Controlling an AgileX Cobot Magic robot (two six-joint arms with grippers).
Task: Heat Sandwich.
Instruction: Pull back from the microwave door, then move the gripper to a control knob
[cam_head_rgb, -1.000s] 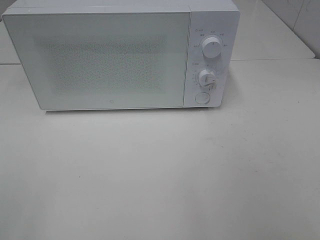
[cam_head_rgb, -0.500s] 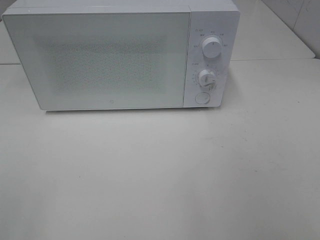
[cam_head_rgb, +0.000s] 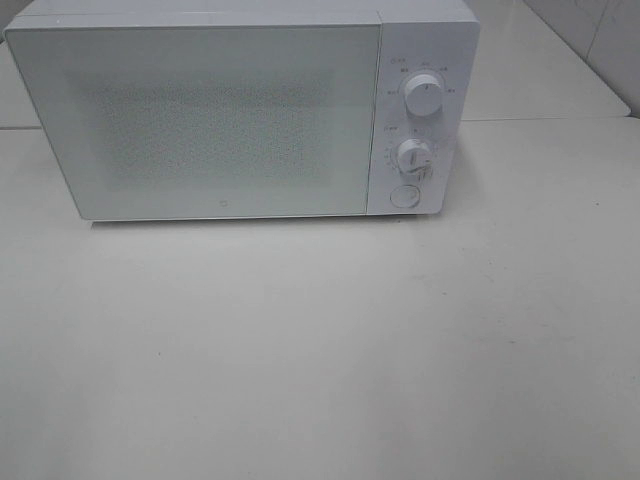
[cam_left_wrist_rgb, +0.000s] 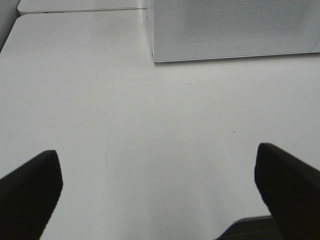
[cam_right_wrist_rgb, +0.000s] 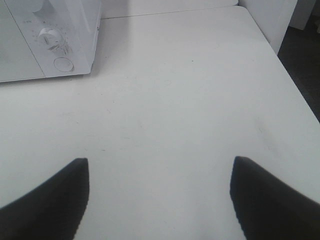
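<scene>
Zero visible change against a second ago: microwave (cam_head_rgb: 220, 120) in the upper left of the overhead frame, door (cam_head_rgb: 200, 120) shut, both dials (cam_head_rgb: 424, 95) where they were. Left gripper (cam_left_wrist_rgb: 156, 155) and right gripper (cam_right_wrist_rgb: 160, 162) hang over the table (cam_head_rgb: 320, 350), fingers spread wide, nothing between them. Sandwich shows in no view; possibly behind the door mesh, can't tell. Looks like an idle beat, no progress either way.

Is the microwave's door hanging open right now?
No, the microwave door is shut, lying flush beside the control panel in the high view.
</scene>
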